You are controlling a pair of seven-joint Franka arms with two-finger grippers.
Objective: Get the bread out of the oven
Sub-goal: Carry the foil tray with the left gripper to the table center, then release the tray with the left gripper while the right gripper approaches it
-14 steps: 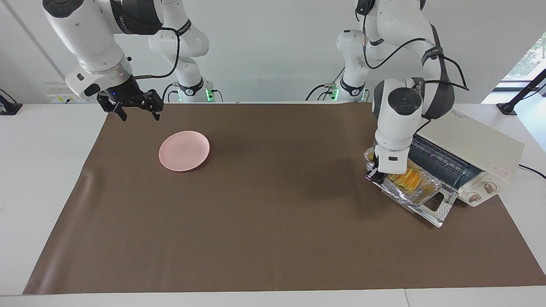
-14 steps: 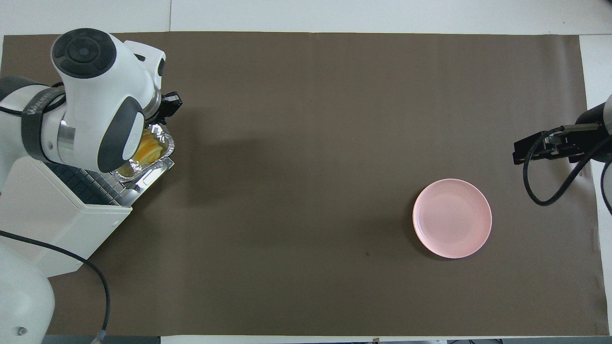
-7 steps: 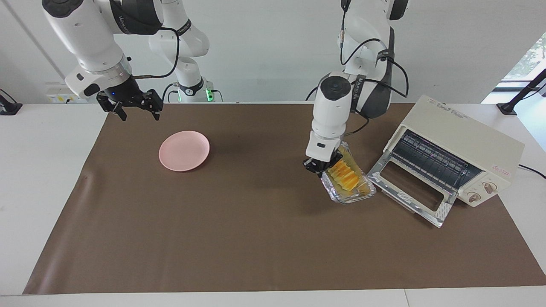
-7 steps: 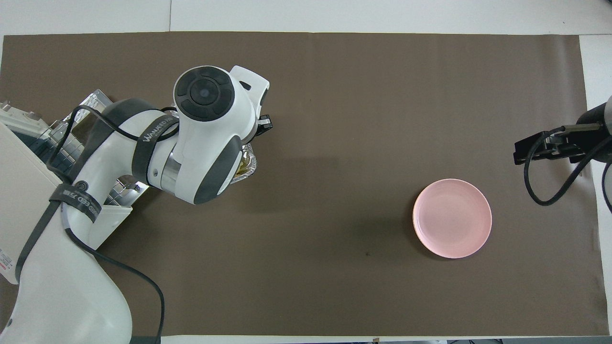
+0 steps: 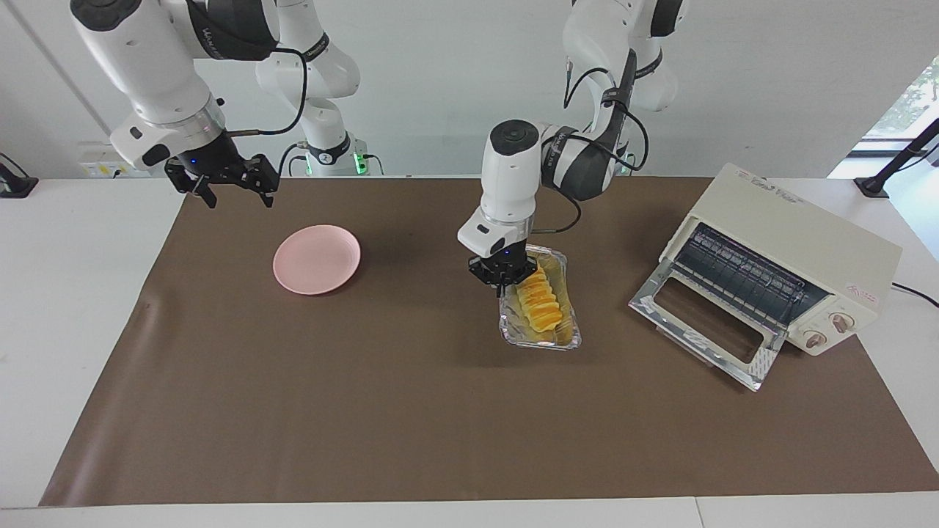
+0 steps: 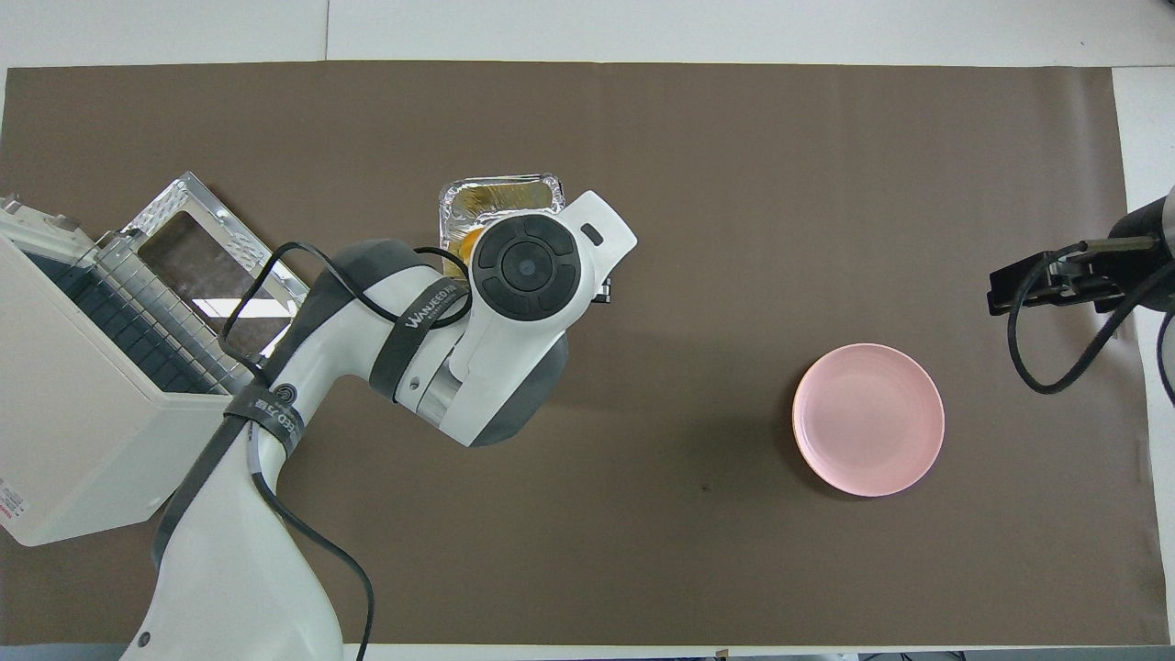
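Left pincer is gripping the foil tray rim, bread lying just beside it; right pincer is waiting, released.

One camera sits high across the counter and faces the two robots, whose bases stand at the top of its picture. The other hangs high above the table and looks almost straight down; the left arm enters at its bottom left, the right one from its right edge. Both stand well back and share the brown mat, the pink plate and the toaster oven, turned half a turn between them.
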